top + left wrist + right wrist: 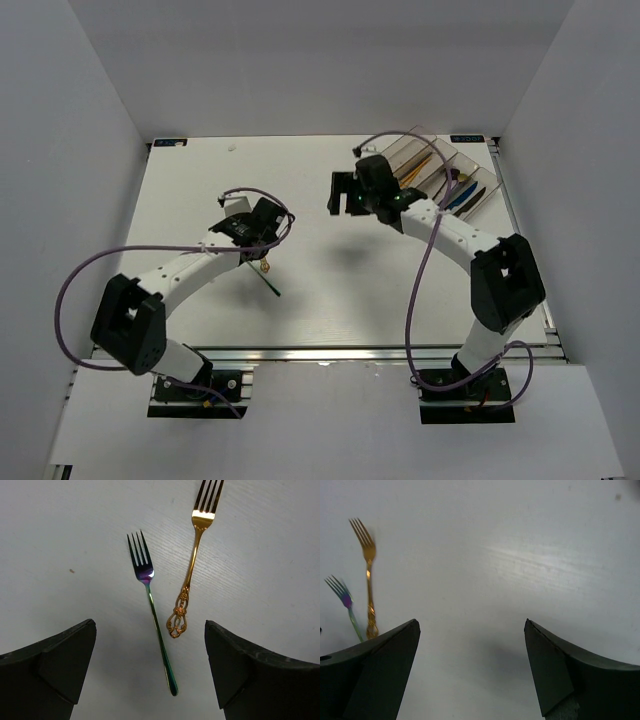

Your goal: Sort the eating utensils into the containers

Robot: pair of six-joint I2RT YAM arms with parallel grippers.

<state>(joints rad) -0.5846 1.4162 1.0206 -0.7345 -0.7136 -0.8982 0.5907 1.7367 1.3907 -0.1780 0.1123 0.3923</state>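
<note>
Two forks lie free on the white table. A silver-teal fork (152, 615) with a purple neck and a gold ornate fork (192, 565) lie side by side, apart, tines pointing away. My left gripper (149, 630) hovers over their handles, open and empty; in the top view it (260, 222) covers most of the gold fork and the head end of the teal one. My right gripper (471, 625) is open and empty over bare table, with both forks at its far left: the gold fork (368, 580) and the teal fork (347, 605). The containers (470, 165) stand at the back right, holding several utensils.
In the top view my right gripper (345, 193) hangs mid-table, left of the containers. White walls close the table on three sides. A purple cable (425, 270) loops along the right arm and another (70, 290) along the left.
</note>
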